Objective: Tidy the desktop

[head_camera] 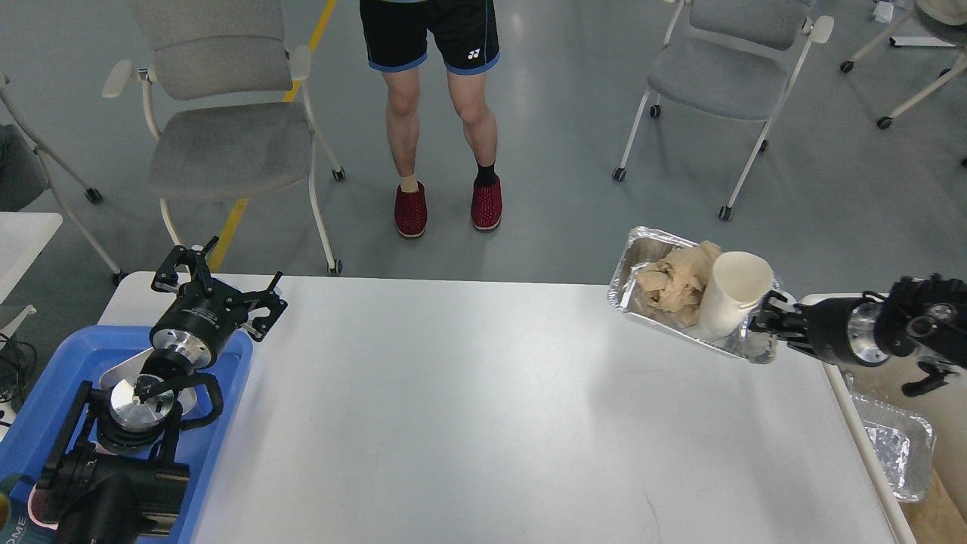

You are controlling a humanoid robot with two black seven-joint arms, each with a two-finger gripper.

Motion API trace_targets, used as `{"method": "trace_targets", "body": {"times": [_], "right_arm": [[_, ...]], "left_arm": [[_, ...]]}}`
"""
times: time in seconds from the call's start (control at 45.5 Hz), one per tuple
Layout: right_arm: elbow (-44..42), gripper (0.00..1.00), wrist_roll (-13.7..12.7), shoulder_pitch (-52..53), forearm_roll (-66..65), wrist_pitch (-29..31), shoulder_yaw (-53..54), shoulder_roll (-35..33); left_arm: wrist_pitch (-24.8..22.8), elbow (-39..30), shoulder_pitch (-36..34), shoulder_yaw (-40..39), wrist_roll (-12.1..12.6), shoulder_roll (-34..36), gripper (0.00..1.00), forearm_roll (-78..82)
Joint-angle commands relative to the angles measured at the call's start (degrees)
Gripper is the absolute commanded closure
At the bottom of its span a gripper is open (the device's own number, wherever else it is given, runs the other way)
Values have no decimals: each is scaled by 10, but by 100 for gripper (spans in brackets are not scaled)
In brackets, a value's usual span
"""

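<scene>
The desktop (468,423) is a large white tabletop filling the lower middle of the head view. My right gripper (761,323) is shut on the near rim of a foil tray (642,264) and holds it tilted above the desktop's far right corner. The tray carries crumpled brown paper (672,279) and a white paper cup (729,298). My left gripper (215,281) is open and empty above the desktop's far left corner, beside the blue plastic tray (68,363).
A second foil tray (895,449) lies below the desktop's right edge. A person (442,113) stands beyond the far edge. Grey chairs (219,128) stand at the back left and back right (718,68). A smaller white table (23,234) is at left.
</scene>
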Motion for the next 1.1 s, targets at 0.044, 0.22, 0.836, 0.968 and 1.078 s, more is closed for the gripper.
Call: {"method": "trace_targets", "body": {"times": [0.044, 0.22, 0.836, 0.968, 1.078], "right_arm": [[-68, 100, 2, -128, 0, 2, 143, -44], [-135, 100, 9, -195, 0, 2, 235, -65], [-385, 0, 8, -203, 62, -91, 249, 34], [-385, 0, 6, -202, 106, -88, 249, 36], [-384, 0, 5, -195, 163, -88, 252, 36]], "left_arm": [[0, 4, 2, 9, 1, 1, 3, -1], [-1, 11, 5, 17, 1, 1, 3, -1], [-2, 11, 7, 67, 1, 4, 3, 2], [-5, 11, 6, 117, 1, 14, 3, 7], [-5, 11, 2, 144, 0, 36, 3, 7]]}}
